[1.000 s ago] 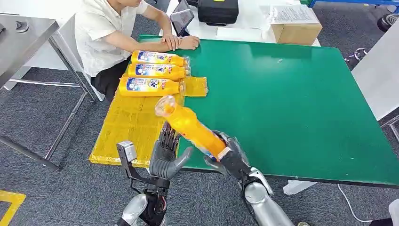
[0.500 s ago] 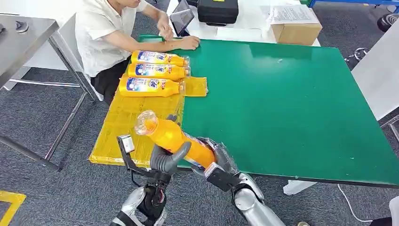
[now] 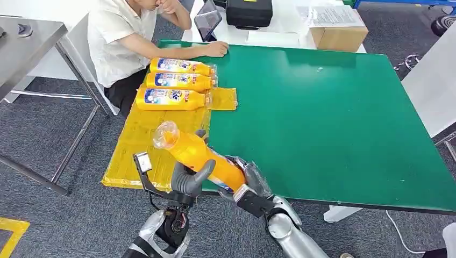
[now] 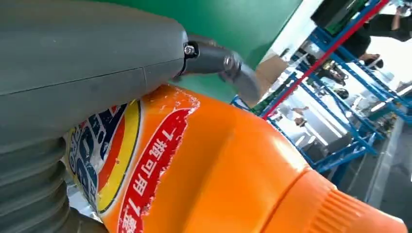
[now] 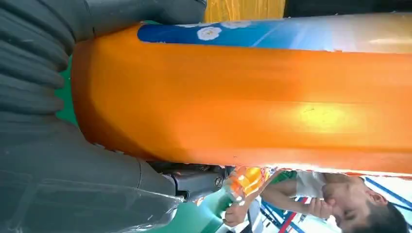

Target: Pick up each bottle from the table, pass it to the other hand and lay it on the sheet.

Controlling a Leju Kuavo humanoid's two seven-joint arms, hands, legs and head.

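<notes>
Handover at the tabletop's (image 3: 333, 118) near edge: right hand (image 3: 248, 184) grips the bottle's (image 3: 196, 155) base while left hand (image 3: 189, 180) wraps its middle, for laying on the sheet (image 3: 145, 145).

Glossy orange plastic on the bottle (image 3: 199, 156), light glinting off its smooth side. The sheet (image 3: 145, 140) looks crinkled, shiny yellow film. The table (image 3: 333, 118) shows a glossy green top. Grey ribbed plastic covers the left hand (image 3: 188, 180).

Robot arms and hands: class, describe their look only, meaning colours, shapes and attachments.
Both arms are silver metal tubes with dark joints. The left hand has a thick grey thumb and darker fingers; a small black bracket with a pale block stands beside its wrist. The right hand is dark grey.
</notes>
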